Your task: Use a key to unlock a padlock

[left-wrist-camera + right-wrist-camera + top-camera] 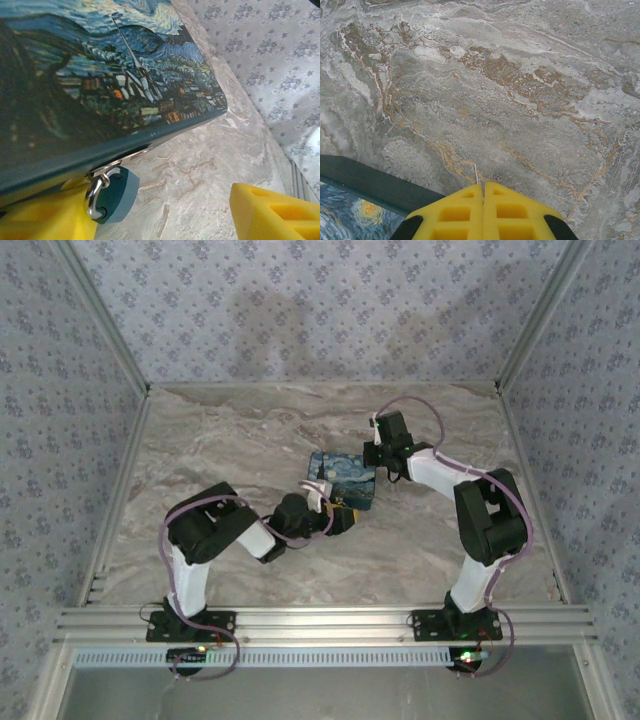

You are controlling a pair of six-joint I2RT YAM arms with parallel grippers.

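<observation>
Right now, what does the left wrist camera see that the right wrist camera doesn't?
The left wrist view adds the small blue padlock hanging from the painted box, beside the open left hand, plus wallpaper. The right wrist view adds the shut right hand with a thin sliver poking from its tips. Both share that box and the marble table.

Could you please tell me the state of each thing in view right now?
Box: lid shut.
Padlock: hanging from the box's clasp, shackle looks closed.
Left fingers: open, padlock beside one.
Right fingers: shut on a thin metal tip.
Key: probably that tip, mostly hidden.
</observation>
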